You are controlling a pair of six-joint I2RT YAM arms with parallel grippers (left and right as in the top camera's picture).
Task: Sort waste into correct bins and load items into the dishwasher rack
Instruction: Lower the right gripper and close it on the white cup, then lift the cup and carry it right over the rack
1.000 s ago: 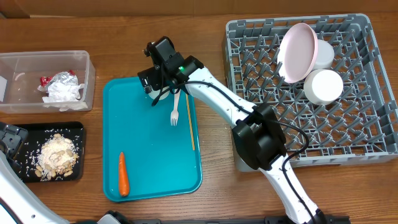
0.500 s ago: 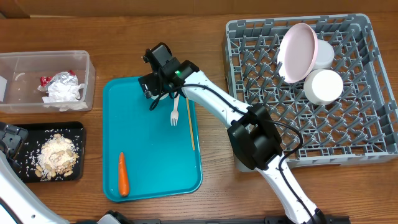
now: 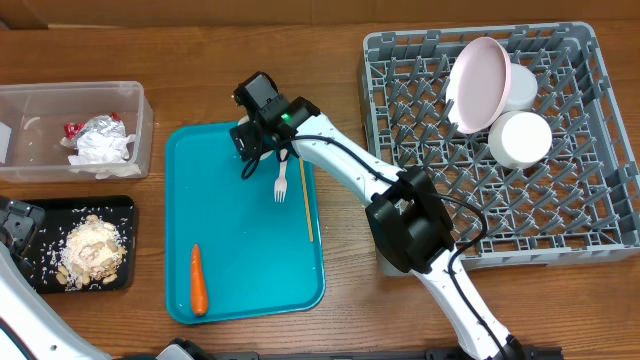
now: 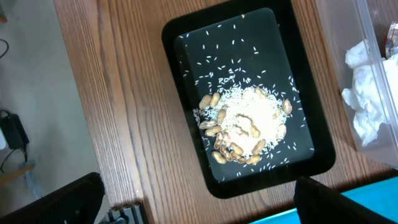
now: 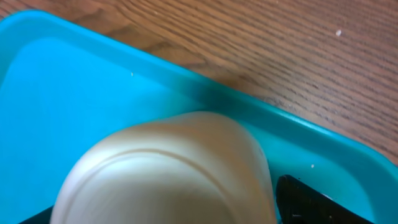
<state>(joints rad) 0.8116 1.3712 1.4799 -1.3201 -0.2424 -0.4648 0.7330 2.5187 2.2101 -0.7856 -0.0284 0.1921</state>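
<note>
Well, from overhead my right arm stretches left over the teal tray, and its jaws sit low at the tray's far edge. Just right of them lies the white fork, its long axis running far to near with the tines toward the near side. A carrot at the tray's near-left lies the same way, thin tip far. In the grey rack on the right, the pinkish plate stands on edge against one white bowl, with another bowl just nearer. The clear tub at far left holds the napkin and the foil wrapper. The black tray, nearer, holds the nut scraps.

In the left wrist view, my left jaws stand wide apart and empty above that black tray.

In the right wrist view, a white cup fills the space between my right jaws, on the teal tray beside its far rim. I cannot tell whether they press on it.
</note>
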